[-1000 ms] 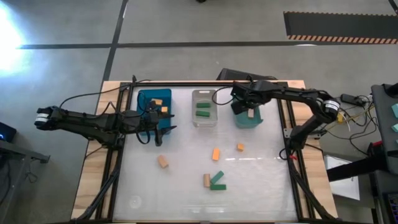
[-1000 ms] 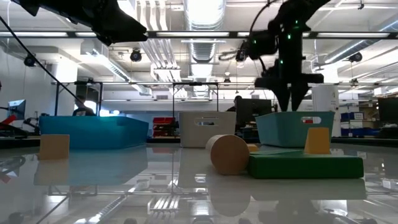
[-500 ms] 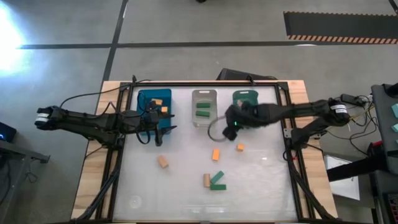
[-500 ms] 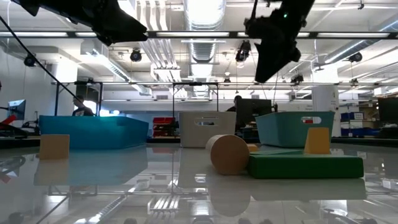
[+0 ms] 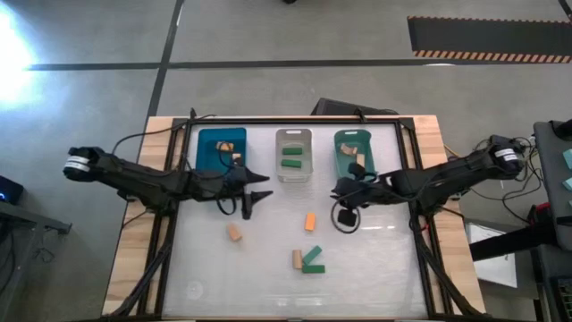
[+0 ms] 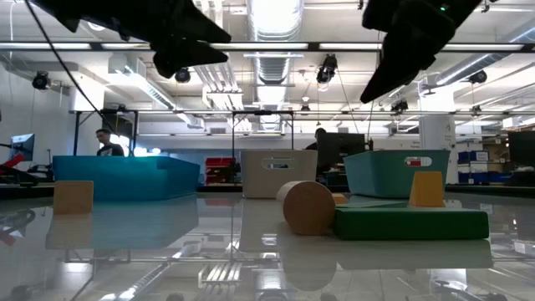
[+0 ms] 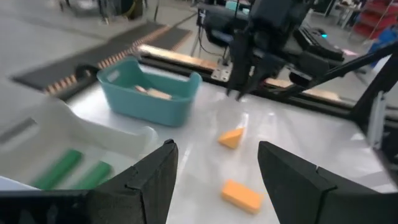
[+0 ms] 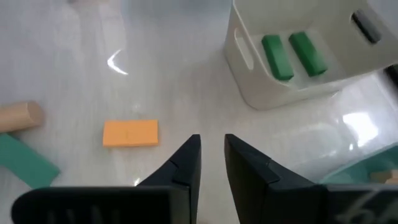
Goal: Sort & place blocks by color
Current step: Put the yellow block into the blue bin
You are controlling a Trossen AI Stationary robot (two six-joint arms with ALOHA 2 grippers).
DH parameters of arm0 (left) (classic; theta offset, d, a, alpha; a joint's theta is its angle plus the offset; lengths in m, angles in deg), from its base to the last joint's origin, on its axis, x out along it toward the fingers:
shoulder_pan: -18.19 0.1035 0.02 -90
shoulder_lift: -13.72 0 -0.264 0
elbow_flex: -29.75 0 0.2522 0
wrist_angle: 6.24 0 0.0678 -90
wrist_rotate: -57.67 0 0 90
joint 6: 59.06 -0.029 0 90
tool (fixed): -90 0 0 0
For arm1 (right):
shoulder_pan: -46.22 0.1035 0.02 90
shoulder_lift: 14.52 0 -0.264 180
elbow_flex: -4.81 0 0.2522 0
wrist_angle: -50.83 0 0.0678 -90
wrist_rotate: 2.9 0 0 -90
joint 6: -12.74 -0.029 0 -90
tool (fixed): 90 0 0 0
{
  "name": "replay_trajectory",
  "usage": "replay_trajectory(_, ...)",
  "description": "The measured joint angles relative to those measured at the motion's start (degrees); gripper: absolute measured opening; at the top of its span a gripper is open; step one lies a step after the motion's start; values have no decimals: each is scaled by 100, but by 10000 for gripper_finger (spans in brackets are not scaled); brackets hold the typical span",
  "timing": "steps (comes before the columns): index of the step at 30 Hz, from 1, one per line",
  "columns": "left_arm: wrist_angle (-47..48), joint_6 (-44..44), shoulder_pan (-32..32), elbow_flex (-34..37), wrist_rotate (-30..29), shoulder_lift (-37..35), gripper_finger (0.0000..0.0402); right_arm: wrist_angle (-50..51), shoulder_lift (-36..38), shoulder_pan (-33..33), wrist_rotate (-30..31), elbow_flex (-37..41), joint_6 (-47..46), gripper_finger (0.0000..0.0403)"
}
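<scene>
Right pincer moved off teal bin, nearly shut, small orange block hidden.

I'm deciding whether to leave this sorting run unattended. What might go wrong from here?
The right end effector, nearly shut and empty, hangs over the small orange block; it may push it instead of gripping. The left end effector is open near the orange bar, so both arms might crowd the table's middle.

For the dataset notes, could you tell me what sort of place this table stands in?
Most likely a robotics lab or workshop in an industrial hall. Exposed ducts and strip lights run overhead, the floor is bare concrete with hazard tape, and a person stands at a workstation behind.
</scene>
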State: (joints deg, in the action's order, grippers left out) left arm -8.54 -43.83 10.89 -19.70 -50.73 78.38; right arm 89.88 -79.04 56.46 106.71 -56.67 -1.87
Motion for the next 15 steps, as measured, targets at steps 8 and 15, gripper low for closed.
replay_trajectory(8,283,1282,-323,-963,-31,1296,207,-1047,1081,0,-5,585,1255,61)
replay_trajectory(15,2505,2651,-364,-2634,-88,2433,207,-1137,1709,0,-7,721,1837,59)
